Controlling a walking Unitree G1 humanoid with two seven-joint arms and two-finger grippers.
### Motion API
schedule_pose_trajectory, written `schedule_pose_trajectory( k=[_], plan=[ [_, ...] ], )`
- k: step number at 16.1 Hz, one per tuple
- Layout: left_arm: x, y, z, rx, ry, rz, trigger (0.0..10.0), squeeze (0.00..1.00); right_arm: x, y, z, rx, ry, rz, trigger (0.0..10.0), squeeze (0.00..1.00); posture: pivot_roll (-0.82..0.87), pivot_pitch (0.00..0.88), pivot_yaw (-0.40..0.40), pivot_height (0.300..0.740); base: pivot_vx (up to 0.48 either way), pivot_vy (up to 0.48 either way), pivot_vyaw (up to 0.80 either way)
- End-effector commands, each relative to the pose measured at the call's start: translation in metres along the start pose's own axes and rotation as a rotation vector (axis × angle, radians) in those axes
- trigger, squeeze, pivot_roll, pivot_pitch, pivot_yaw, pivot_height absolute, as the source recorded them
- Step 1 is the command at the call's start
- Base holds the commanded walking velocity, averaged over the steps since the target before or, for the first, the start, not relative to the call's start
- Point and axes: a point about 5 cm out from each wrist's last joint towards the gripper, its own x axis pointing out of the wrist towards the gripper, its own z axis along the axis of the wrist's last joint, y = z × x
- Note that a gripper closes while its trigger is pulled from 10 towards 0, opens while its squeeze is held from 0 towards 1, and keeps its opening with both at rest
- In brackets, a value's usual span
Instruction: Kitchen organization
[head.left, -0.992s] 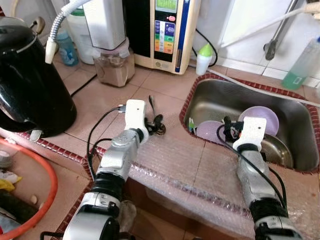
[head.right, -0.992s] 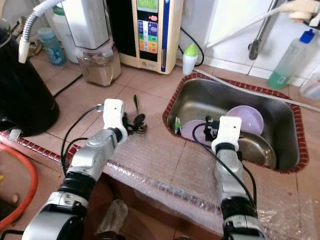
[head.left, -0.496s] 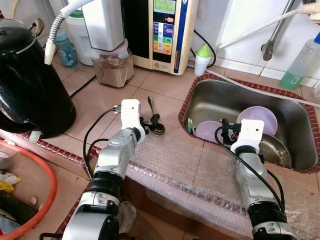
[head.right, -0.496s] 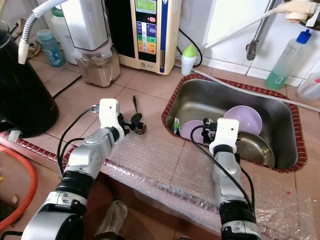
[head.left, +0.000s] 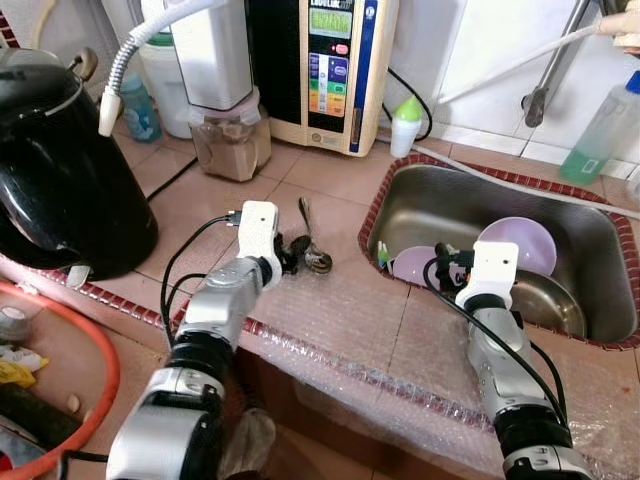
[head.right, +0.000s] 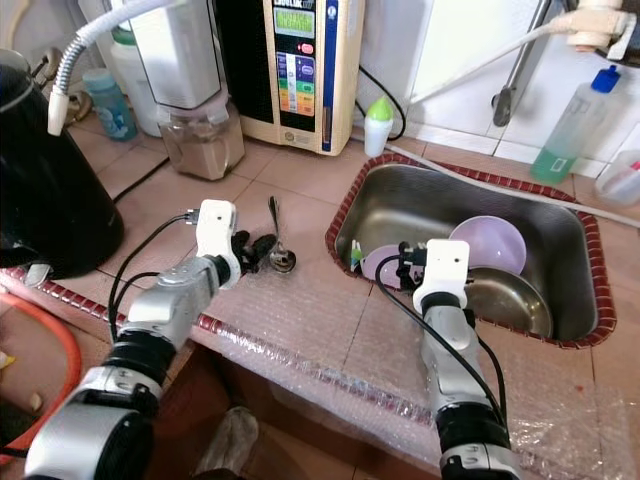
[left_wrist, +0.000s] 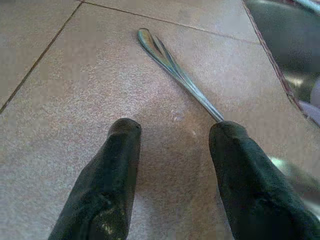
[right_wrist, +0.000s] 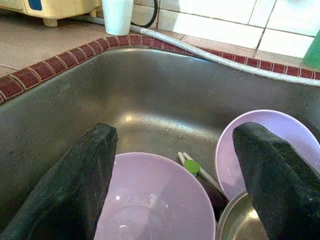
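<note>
Now the left gripper (left_wrist: 172, 150) rests spread at a spoon (left_wrist: 175, 72) on the tabletop (head.left: 330, 310); the right gripper (right_wrist: 175, 175), spread, hangs over sink (right_wrist: 100, 95) bowls (right_wrist: 155, 200).

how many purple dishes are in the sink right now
2. One purple bowl lies at the sink's left end, under the right gripper. A second purple bowl leans further right, above the steel bowl. More could be hidden beneath them.

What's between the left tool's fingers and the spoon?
Nothing: bare tile in the left wrist view. The open left tool nearly touches the spoon.
</note>
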Motion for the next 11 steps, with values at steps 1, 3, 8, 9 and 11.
schedule_pose_trajectory(
  k=[1,3,8,9,11],
  plan=[
    [0.001,-0.01,-0.033,0.016,0.152,-0.074,0.0,0.0,-0.005,0.006,-0.011,-0.006,0.054,0.031,10.0,0.0,-0.01,0.002,0.034,0.74,0.0,0.0,0.0],
    [0.001,-0.006,-0.034,0.056,0.165,-0.089,0.0,0.0,-0.005,0.006,-0.011,-0.006,0.055,0.03,10.0,0.0,-0.02,0.003,0.035,0.74,0.0,0.0,0.0],
    [0.004,-0.003,-0.003,0.165,-0.004,-0.017,10.0,0.0,-0.005,0.004,-0.008,-0.006,0.04,0.019,10.0,0.0,-0.02,0.006,0.038,0.74,0.0,0.0,0.0],
    [0.002,-0.007,0.006,0.171,-0.08,-0.02,10.0,0.0,-0.005,0.005,-0.005,0.007,0.02,0.024,10.0,0.0,-0.02,0.006,0.036,0.74,0.0,0.0,0.0],
    [-0.01,-0.01,0.012,0.2,-0.196,0.008,10.0,0.0,-0.007,0.008,-0.003,0.016,0.003,0.043,10.0,0.0,-0.02,0.011,0.031,0.74,0.0,0.0,0.0]
  ],
)
